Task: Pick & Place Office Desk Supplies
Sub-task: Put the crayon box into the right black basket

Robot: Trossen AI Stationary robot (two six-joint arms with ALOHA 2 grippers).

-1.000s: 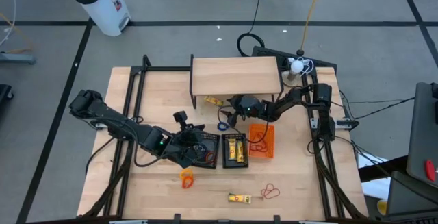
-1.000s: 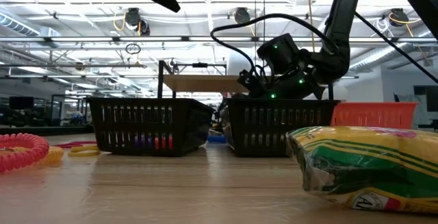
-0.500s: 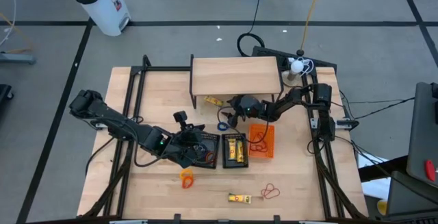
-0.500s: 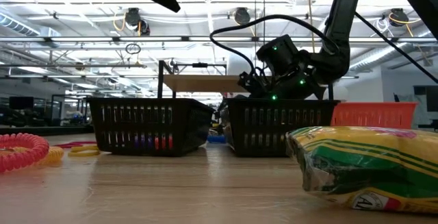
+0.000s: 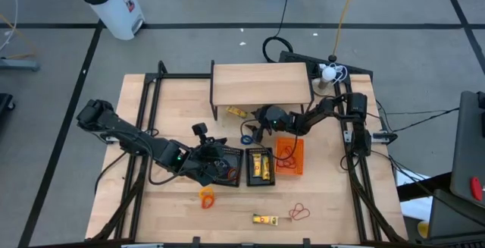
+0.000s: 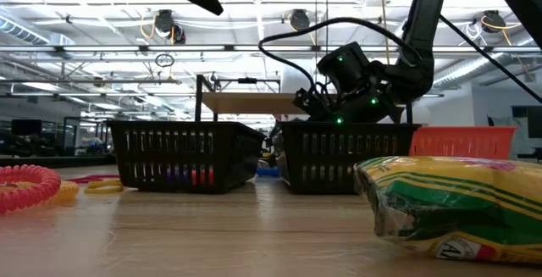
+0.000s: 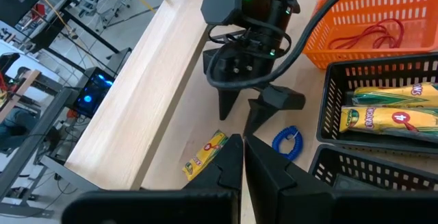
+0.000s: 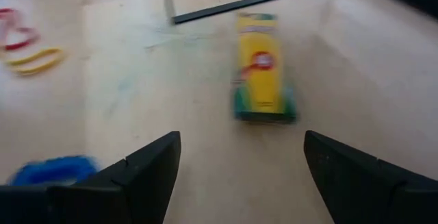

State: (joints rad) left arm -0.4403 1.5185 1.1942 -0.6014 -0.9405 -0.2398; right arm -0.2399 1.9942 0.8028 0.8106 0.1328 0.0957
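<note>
A yellow pack (image 8: 263, 66) lies flat on the table under the wooden shelf's near edge; it also shows in the high view (image 5: 236, 112) and the left wrist view (image 7: 205, 153). My right gripper (image 8: 239, 176) (image 5: 254, 125) hangs open just short of it, nothing between its fingers. A blue coil (image 7: 287, 142) lies on the table beside that gripper. My left gripper (image 7: 243, 152) (image 5: 217, 157) is shut and empty above the left black basket (image 5: 227, 174). Two more yellow packs (image 7: 390, 111) lie in the second black basket (image 5: 261, 166).
A wooden shelf (image 5: 261, 83) stands at the table's far side. Red bands lie in the orange basket (image 5: 289, 157) to the right. Near the front edge lie an orange coil (image 5: 206, 196), another yellow pack (image 5: 265, 219) and a red band (image 5: 299, 212).
</note>
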